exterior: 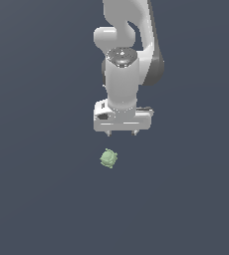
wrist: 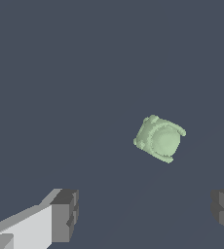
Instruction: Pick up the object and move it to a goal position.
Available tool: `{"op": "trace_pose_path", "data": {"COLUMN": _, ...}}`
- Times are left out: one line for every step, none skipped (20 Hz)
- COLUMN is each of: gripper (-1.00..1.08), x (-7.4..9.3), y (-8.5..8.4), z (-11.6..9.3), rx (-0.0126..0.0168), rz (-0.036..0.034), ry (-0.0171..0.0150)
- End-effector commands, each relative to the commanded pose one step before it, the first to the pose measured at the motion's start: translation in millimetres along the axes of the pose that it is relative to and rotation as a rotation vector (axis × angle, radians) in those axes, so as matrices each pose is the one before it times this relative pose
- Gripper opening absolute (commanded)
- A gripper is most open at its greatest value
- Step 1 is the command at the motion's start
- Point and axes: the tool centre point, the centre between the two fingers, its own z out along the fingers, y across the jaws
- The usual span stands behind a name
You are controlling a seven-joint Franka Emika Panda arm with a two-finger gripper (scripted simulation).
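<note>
in the exterior view the small pale green object (exterior: 108, 158) lies alone on the dark ground, a little toward the exterior view's left of the gripper's middle, and the white gripper (exterior: 122, 133) hangs near it without touching it. the wrist view shows the object (wrist: 159, 139) as a rounded lump with little knobs around its edge. the two dark fingertips (wrist: 65, 215) stand wide apart with nothing between them.

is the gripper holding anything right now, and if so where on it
Nothing is held. The gripper is open, and the pale green object lies apart from it, outside the gap between the fingers.
</note>
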Motion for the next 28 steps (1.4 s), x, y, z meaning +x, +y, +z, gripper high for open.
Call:
{"op": "trace_pose_path", "data": {"gripper": 1.00, "x": 0.00, "y": 0.01, "z": 0.00, "rx": 0.00000, "rz": 0.00000, "ry": 0.00000}}
{"op": "trace_pose_path", "data": {"gripper": 1.00, "x": -0.08, "y": -0.77, "z": 0.02, "rx": 0.00061, "rz": -0.00032, "ry": 0.00003}}
{"op": "trace_pose_path", "data": {"gripper": 1.00, "x": -0.23, "y": -2.30, "z": 0.03, "rx": 0.00232, "rz": -0.00114, "ry": 0.00010}}
{"op": "trace_pose_path", "data": {"gripper": 1.00, "x": -0.39, "y": -3.75, "z": 0.07, "rx": 0.00362, "rz": -0.00176, "ry": 0.00014}}
{"op": "trace_pose_path", "data": {"gripper": 1.00, "x": -0.57, "y": -5.21, "z": 0.12, "rx": 0.00501, "rz": -0.00242, "ry": 0.00016}}
{"op": "trace_pose_path", "data": {"gripper": 1.00, "x": -0.76, "y": -6.61, "z": 0.18, "rx": 0.00636, "rz": -0.00301, "ry": 0.00014}}
{"op": "trace_pose_path", "data": {"gripper": 1.00, "x": -0.76, "y": -6.26, "z": 0.22, "rx": 0.00602, "rz": -0.00276, "ry": 0.00006}}
{"op": "trace_pose_path", "data": {"gripper": 1.00, "x": -0.59, "y": -4.72, "z": 0.21, "rx": 0.00457, "rz": -0.00199, "ry": -0.00001}}
{"op": "trace_pose_path", "data": {"gripper": 1.00, "x": -0.41, "y": -3.17, "z": 0.17, "rx": 0.00308, "rz": -0.00122, "ry": -0.00003}}
{"op": "trace_pose_path", "data": {"gripper": 1.00, "x": -0.20, "y": -1.64, "z": 0.12, "rx": 0.00161, "rz": -0.00051, "ry": -0.00003}}
{"op": "trace_pose_path", "data": {"gripper": 1.00, "x": -0.01, "y": -0.21, "z": 0.04, "rx": 0.00000, "rz": 0.00000, "ry": 0.00000}}
{"op": "trace_pose_path", "data": {"gripper": 1.00, "x": 0.15, "y": 1.27, "z": -0.09, "rx": -0.00110, "rz": 0.00046, "ry": 0.00002}}
{"op": "trace_pose_path", "data": {"gripper": 1.00, "x": 0.03, "y": 0.56, "z": -0.17, "rx": -0.00056, "rz": -0.00040, "ry": 0.00005}}
{"op": "trace_pose_path", "data": {"gripper": 1.00, "x": 0.05, "y": 0.16, "z": 0.11, "rx": -0.00003, "rz": 0.00069, "ry": -0.00005}}
{"op": "trace_pose_path", "data": {"gripper": 1.00, "x": 0.17, "y": 0.11, "z": 0.45, "rx": 0.00000, "rz": 0.00207, "ry": -0.00015}}
{"op": "trace_pose_path", "data": {"gripper": 1.00, "x": 0.35, "y": 0.61, "z": 0.82, "rx": -0.00017, "rz": 0.00419, "ry": -0.00029}}
{"op": "trace_pose_path", "data": {"gripper": 1.00, "x": 0.52, "y": 1.03, "z": 1.18, "rx": -0.00041, "rz": 0.00611, "ry": -0.00042}}
{"op": "trace_pose_path", "data": {"gripper": 1.00, "x": 0.69, "y": 1.38, "z": 1.54, "rx": -0.00064, "rz": 0.00792, "ry": -0.00053}}
{"op": "trace_pose_path", "data": {"gripper": 1.00, "x": 0.86, "y": 1.76, "z": 1.90, "rx": -0.00087, "rz": 0.00980, "ry": -0.00065}}
{"op": "trace_pose_path", "data": {"gripper": 1.00, "x": 1.04, "y": 2.14, "z": 2.27, "rx": -0.00111, "rz": 0.01168, "ry": -0.00077}}
{"op": "trace_pose_path", "data": {"gripper": 1.00, "x": 1.20, "y": 2.45, "z": 2.61, "rx": -0.00133, "rz": 0.01337, "ry": -0.00086}}
{"op": "trace_pose_path", "data": {"gripper": 1.00, "x": 1.35, "y": 2.71, "z": 2.95, "rx": -0.00153, "rz": 0.01497, "ry": -0.00095}}
{"op": "trace_pose_path", "data": {"gripper": 1.00, "x": 1.52, "y": 2.99, "z": 3.32, "rx": -0.00176, "rz": 0.01673, "ry": -0.00104}}
{"op": "trace_pose_path", "data": {"gripper": 1.00, "x": 1.70, "y": 3.27, "z": 3.69, "rx": -0.00203, "rz": 0.01844, "ry": -0.00112}}
{"op": "trace_pose_path", "data": {"gripper": 1.00, "x": 1.89, "y": 3.59, "z": 4.07, "rx": -0.00237, "rz": 0.02018, "ry": -0.00118}}
{"op": "trace_pose_path", "data": {"gripper": 1.00, "x": 2.09, "y": 3.91, "z": 4.46, "rx": -0.00274, "rz": 0.02197, "ry": -0.00123}}
{"op": "trace_pose_path", "data": {"gripper": 1.00, "x": 2.29, "y": 4.21, "z": 4.87, "rx": -0.00314, "rz": 0.02372, "ry": -0.00127}}
{"op": "trace_pose_path", "data": {"gripper": 1.00, "x": 2.50, "y": 4.50, "z": 5.28, "rx": -0.00357, "rz": 0.02547, "ry": -0.00127}}
